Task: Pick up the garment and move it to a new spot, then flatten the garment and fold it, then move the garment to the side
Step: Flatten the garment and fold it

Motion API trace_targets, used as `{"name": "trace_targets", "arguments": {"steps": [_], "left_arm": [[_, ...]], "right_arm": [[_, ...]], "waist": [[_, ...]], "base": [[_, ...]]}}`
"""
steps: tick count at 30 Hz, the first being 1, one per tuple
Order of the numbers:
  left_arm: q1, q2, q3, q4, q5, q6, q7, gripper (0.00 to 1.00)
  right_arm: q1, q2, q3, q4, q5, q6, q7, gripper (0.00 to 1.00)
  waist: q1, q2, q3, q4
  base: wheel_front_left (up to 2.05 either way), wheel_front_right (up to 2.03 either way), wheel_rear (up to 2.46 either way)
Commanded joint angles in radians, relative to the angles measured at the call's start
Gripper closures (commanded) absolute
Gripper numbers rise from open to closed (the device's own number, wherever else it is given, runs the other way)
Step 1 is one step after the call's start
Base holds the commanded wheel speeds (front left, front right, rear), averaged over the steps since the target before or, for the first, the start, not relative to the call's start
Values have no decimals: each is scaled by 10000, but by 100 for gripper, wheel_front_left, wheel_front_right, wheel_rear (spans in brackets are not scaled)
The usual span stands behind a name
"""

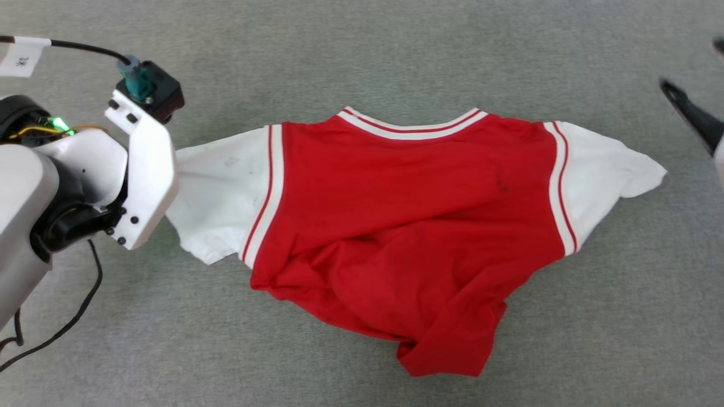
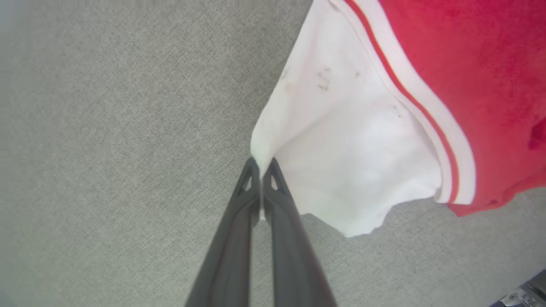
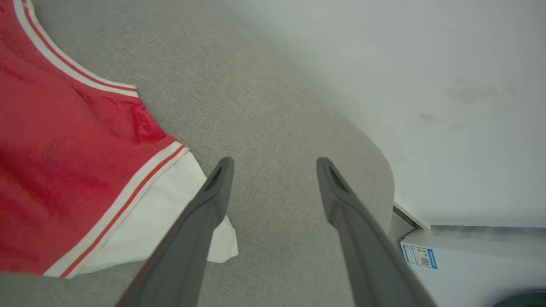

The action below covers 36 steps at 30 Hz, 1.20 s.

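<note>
Overhead, in the head view, we see the garment [image 1: 396,226] lying plain red side up at the centre of the grey surface [image 1: 362,51], collar toward 12 o'clock, hem rumpled toward 6; the left arm [image 1: 144,169] sits at 9 o'clock over the edge of one white sleeve; next, the left wrist view gives us the left gripper [image 2: 261,164] pinched tight on that sleeve's rim; lastly, the right wrist view shows the right gripper [image 3: 273,164] with jaws spread wide, holding nothing, the other sleeve at its 8 o'clock.
</note>
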Motion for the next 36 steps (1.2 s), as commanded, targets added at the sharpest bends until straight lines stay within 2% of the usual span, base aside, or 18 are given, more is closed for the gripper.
{"name": "trace_targets", "arguments": {"steps": [1,5,8,10,18,26,27,28,34,36], "left_arm": [[-175,48,-31,-104,-11,7,-97,100],[-388,-55,-185,-369,41,7,-314,100],[-505,-171,-370,-463,212,7,-456,100],[-657,-251,-468,-506,298,7,-540,100],[-1144,-457,-790,-583,348,7,-784,100],[-1354,-534,-914,-366,190,7,-1111,100],[-1326,-534,-932,-309,182,7,-1179,100],[-1287,-533,-936,-271,154,7,-1287,100],[-1033,-483,-810,-53,35,5,-2274,100],[-1040,-431,-737,-41,59,6,-2505,100]], "right_arm": [[-322,-405,300,-47,422,-16,611,0],[-880,-1248,1308,85,2103,-16,2612,0],[-1171,-1310,1749,507,2887,-16,3564,0],[-1422,-1115,1884,854,3214,-16,3926,0],[-1688,-295,2560,2611,3194,-16,4096,0],[-1161,711,3594,3747,3363,-15,3285,0],[-1216,796,3624,3722,3404,-13,3002,72],[-1304,819,3597,3718,3460,-11,2722,100],[-1862,63,3376,3454,3390,-15,1194,100],[-1917,-58,3408,3332,3353,-16,979,100]], "waist": [[0,0,-3,161],[0,0,132,447],[0,0,317,629],[0,0,466,738],[0,0,1059,1083],[0,0,1289,1140],[0,0,1248,1112],[0,0,1190,1090],[0,0,413,934],[0,0,259,908]], "base": [[0,0,0],[0,0,0],[0,0,0],[0,0,0],[0,0,0],[0,0,0],[0,0,0],[0,0,0],[0,0,0],[0,0,0]]}}
